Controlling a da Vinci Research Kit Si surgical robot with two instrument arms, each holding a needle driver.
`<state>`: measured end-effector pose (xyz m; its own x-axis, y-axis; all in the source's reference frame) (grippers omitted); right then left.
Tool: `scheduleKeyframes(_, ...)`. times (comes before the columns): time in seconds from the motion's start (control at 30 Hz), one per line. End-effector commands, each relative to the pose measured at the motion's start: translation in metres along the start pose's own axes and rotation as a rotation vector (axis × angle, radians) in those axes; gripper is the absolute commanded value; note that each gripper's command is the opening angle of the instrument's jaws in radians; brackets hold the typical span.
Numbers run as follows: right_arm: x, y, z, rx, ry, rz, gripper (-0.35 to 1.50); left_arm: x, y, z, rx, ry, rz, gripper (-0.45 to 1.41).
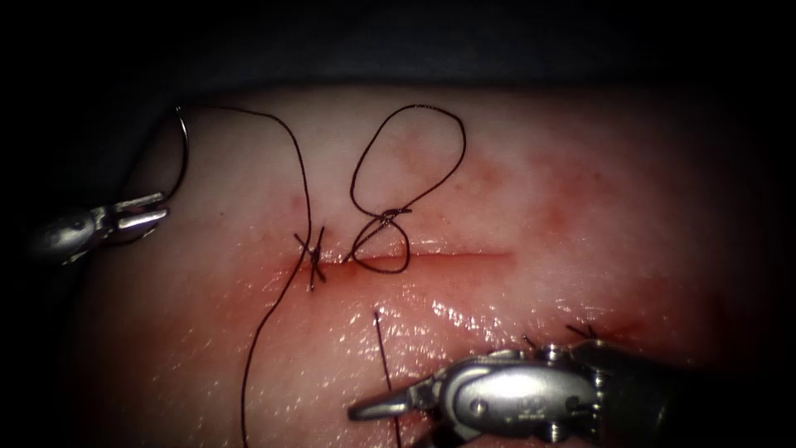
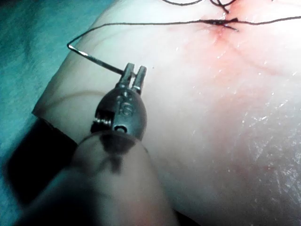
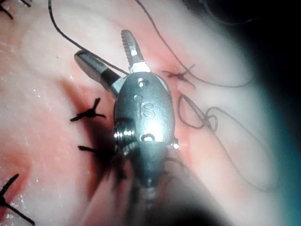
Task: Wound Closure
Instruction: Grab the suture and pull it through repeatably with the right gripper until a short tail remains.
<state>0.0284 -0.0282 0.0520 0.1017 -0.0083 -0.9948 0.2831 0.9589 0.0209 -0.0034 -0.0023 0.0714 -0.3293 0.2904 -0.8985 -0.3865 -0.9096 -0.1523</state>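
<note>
On my endoscope feed the light pools on the middle of the tissue (image 1: 580, 182) and falls off to near black across the top and down both sides. The left tool (image 1: 145, 217), jaws closed on the needle (image 1: 183, 149) clear of the tissue left of the cut (image 1: 448, 259), sits in that dim left margin. Wet glare glints on the tissue at lower centre, just below the cut. In the right wrist view the right tool (image 3: 101, 44), jaws apart and empty, gleams under hard light and throws a dark shadow on the tissue beside it.
</note>
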Motion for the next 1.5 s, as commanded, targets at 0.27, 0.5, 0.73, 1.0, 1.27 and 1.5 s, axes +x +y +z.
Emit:
scheduleKeyframes(0.27,-0.0054,0.0043,-0.0006,-0.037,-0.047,-0.032,1.41,0.0000,-0.0003,0.0008,0.001,0.002,0.002,-0.45)
scheduleKeyframes(0.5,-0.0084,0.0053,0.0006,-0.045,-0.060,-0.033,1.38,0.0000,-0.0003,0.0008,0.001,0.002,0.002,-0.45)
scheduleKeyframes(0.73,-0.0091,0.0050,0.0016,-0.046,-0.068,-0.041,0.86,0.0000,-0.0003,0.0008,0.001,0.002,-0.003,-0.45)
scheduleKeyframes(1.0,-0.0082,0.0042,0.0007,0.107,-0.181,-0.050,-0.35,-0.0001,-0.0003,0.0010,0.000,0.000,-0.003,-0.45)
scheduleKeyframes(1.27,-0.0040,-0.0009,0.0002,0.146,-0.169,-0.052,-0.35,0.0000,-0.0001,0.0015,0.000,-0.005,-0.003,-0.45)
scheduleKeyframes(1.5,-0.0003,-0.0067,0.0035,0.210,-0.139,-0.058,-0.35,0.0000,0.0000,0.0016,0.000,-0.005,-0.003,-0.45)
